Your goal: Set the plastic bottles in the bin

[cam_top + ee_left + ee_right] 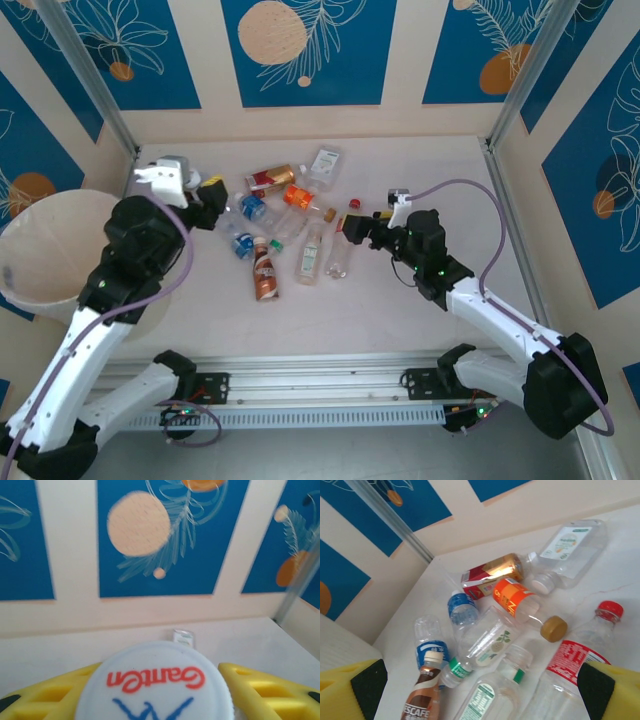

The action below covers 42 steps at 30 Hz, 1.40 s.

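The bin (50, 240) is standing at the near left. The right gripper (480, 690), jaws spread, is hovering over the loose plastic bottles (510, 610). Farther out, the left gripper (160, 692) is pinching a white-capped bottle (155, 675). The transfer step appears to be in hand: next, carry the bottle left, over the bin's rim, before releasing.

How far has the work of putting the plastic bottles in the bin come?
Done: nothing visible; the round cream plastic bin looks empty where it shows. In hand: the left gripper is shut on a white-capped plastic bottle. Left: about ten plastic bottles lie on the pale table, the open right gripper hovering at their edge.
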Motion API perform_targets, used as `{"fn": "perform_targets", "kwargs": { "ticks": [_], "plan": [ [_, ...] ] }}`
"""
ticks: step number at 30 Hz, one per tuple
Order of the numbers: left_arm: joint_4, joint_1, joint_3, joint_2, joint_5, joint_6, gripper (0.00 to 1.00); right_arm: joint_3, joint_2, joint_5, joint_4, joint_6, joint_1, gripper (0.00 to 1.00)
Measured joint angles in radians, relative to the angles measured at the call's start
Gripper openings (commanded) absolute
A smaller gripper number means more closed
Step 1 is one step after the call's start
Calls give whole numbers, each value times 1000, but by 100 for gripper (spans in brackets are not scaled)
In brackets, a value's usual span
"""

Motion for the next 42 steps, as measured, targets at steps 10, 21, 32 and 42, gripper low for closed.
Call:
{"fn": "perform_targets", "kwargs": {
  "ticks": [10,21,32,42],
  "plan": [
    [115,29,60,-68,-476,245,42,-7,9,24,23,25,-23,99],
    [-2,393,94,-55,-603,211,42,42,111,-55,23,36,-37,100],
    [-300,870,173,146,-151,-55,43,65,119,-104,16,40,-37,100],
    [-435,1064,145,274,259,-213,89,66,119,-119,16,40,-37,99]
  ]
}}
